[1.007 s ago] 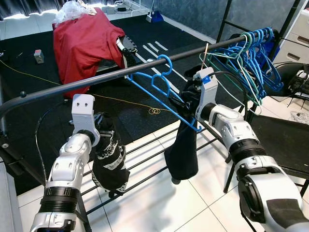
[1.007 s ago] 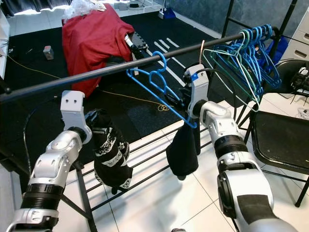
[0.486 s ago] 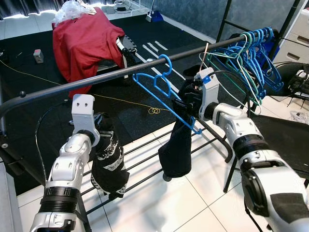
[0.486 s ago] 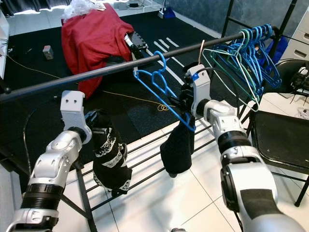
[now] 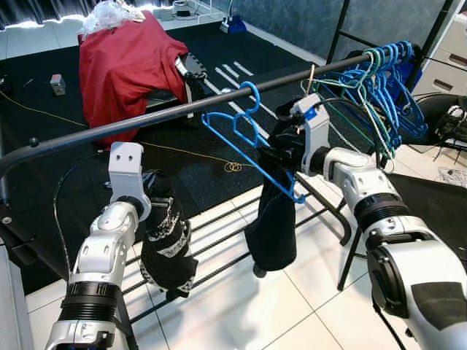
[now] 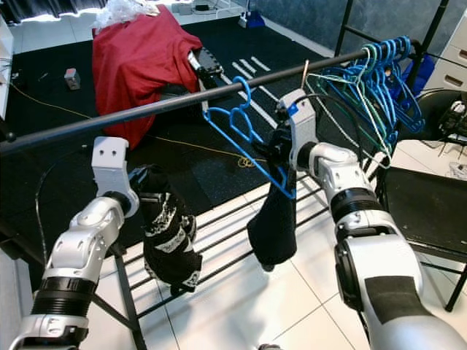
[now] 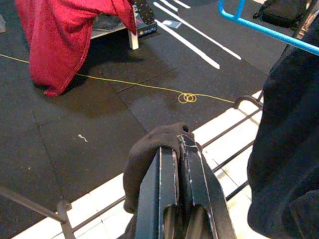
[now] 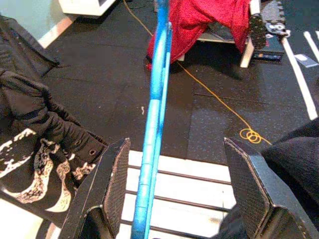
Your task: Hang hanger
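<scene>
Hooking over the rail (image 5: 146, 117) just above the right gripper (image 8: 182, 191), the blue hanger (image 5: 252, 149) carries its own weight, so that gripper's fingers spread around it, while the left gripper (image 7: 180, 199) pinches a dark garment (image 5: 166, 244).

Head pair: looking forward and down over rail (image 5: 168, 115). Wrist views: close along each claw, sharing red cloth (image 7: 60, 35), black mat (image 8: 99, 74).

Silver arms, blk fingers (image 8: 112, 186) (textured pads), white wrist brackets.
</scene>
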You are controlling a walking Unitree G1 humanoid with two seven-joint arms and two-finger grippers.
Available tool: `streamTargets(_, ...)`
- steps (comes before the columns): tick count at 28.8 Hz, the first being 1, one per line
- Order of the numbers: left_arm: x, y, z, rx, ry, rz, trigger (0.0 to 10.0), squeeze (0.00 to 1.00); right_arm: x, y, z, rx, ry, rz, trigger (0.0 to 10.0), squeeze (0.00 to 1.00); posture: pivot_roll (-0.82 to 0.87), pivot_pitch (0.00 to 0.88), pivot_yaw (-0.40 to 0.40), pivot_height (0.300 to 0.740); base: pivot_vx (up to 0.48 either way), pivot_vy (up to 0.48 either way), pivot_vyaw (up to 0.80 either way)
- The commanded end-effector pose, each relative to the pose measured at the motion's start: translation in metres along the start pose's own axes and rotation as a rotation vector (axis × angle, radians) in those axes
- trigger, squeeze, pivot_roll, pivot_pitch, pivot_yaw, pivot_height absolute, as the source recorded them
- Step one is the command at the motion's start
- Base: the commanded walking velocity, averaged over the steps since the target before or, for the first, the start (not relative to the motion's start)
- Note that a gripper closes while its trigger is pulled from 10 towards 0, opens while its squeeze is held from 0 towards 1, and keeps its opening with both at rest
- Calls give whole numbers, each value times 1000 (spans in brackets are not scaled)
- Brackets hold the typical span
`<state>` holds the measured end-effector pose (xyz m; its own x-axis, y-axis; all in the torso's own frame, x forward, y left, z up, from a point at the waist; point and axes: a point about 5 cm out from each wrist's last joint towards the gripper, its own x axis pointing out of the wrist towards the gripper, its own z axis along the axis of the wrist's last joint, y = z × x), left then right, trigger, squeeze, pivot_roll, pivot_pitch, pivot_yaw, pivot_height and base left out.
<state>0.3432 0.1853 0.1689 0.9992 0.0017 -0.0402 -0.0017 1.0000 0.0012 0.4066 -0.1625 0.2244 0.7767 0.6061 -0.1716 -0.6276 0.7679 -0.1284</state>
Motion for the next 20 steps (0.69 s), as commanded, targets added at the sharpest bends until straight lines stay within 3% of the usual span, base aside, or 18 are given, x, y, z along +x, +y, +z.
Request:
streamTargets(1, 0, 6, 4, 29, -11, 13, 10000, 0, 3, 3, 0, -11, 25, 23, 10000, 0, -83, 100, -18, 740, 0, 0, 0)
streamTargets(2, 0, 6, 5, 31, -12, 13, 10000, 0, 3, 3, 0, -13, 29, 31, 8549, 0, -85, 96, -19, 740, 0, 0, 0)
streamTargets(3, 0, 6, 5, 31, -12, 13, 10000, 0, 3, 3, 0, -13, 29, 31, 8549, 0, -85, 96, -19, 740, 0, 0, 0)
streamTargets(4, 0, 6, 5, 31, -14, 12, 10000, 0, 3, 3, 0, -14, 31, 38, 6824, 0, -85, 96, -19, 740, 0, 0, 0)
streamTargets(5, 0, 6, 5, 31, -14, 12, 10000, 0, 3, 3, 0, -14, 31, 38, 6824, 0, -85, 96, -19, 740, 0, 0, 0)
streamTargets(6, 1, 6, 6, 32, -15, 12, 10000, 0, 3, 3, 0, -16, 33, 43, 4471, 0, -85, 93, -19, 740, 0, 0, 0)
streamTargets(9, 1, 5, 6, 31, -17, 11, 10000, 0, 3, 3, 0, -17, 34, 47, 4039, 0, -85, 93, -19, 740, 0, 0, 0)
streamTargets(10, 1, 5, 6, 31, -18, 11, 10000, 0, 3, 3, 0, -17, 34, 50, 2431, 0, -86, 91, -20, 740, 0, 0, 0)
streamTargets(12, 1, 5, 6, 32, -19, 10, 10000, 0, 3, 3, 0, -18, 34, 52, 1961, 0, -86, 91, -20, 740, 0, 0, 0)
streamTargets(13, 1, 5, 7, 33, -21, 10, 10000, 0, 3, 3, 1, -19, 32, 55, 1216, 0, -86, 91, -20, 740, 0, 0, 0)
streamTargets(15, 1, 5, 7, 33, -21, 10, 10000, 0, 3, 3, 1, -20, 31, 56, 1216, 0, -86, 91, -20, 740, 0, 0, 0)
streamTargets(16, 1, 5, 7, 33, -21, 11, 10000, 0, 2, 3, 2, -21, 28, 55, 588, 0, -85, 92, -20, 740, 0, 0, 0)
streamTargets(20, 1, 6, 7, 34, -22, 12, 10000, 0, 2, 2, 4, -24, 24, 54, 118, 0, -86, 93, -19, 740, 0, 0, 0)
